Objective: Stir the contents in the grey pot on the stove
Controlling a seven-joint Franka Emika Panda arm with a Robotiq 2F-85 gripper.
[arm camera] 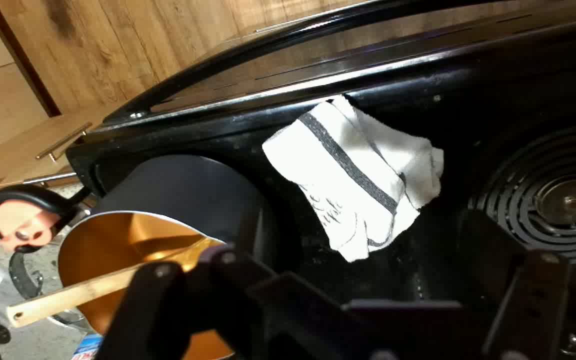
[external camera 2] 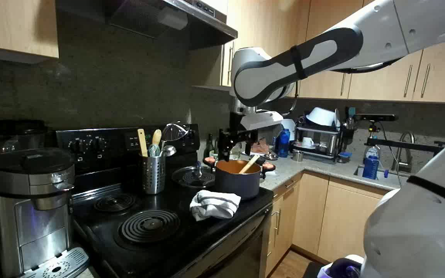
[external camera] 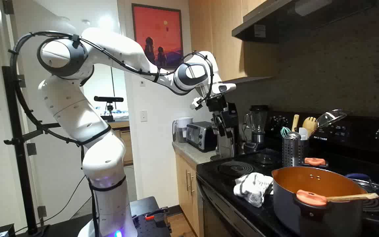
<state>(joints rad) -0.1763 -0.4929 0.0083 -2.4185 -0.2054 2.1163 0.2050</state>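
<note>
The grey pot point(external camera: 291, 207) stands on the black stove point(external camera 2: 184, 235); its orange-brown inside shows in the wrist view point(arm camera: 183, 185). A wooden spoon point(arm camera: 73, 295) leans in the pot, its handle out over the rim; it also shows in both exterior views point(external camera: 352, 197) point(external camera 2: 249, 165). The contents cannot be made out in any view. My gripper point(external camera 2: 236, 154) is open and empty, high above the stove. In the wrist view its fingers point(arm camera: 365, 225) are wide apart, with the pot and spoon to the left of them. The gripper's lower linkage hides part of the pot.
A white striped towel point(arm camera: 353, 175) lies on the stove beside the pot. A metal utensil holder point(external camera 2: 154, 175) and a glass lid point(external camera 2: 191, 179) stand behind. A coffee maker point(external camera 2: 33, 185) is at the stove's end. A range hood point(external camera: 268, 19) hangs above.
</note>
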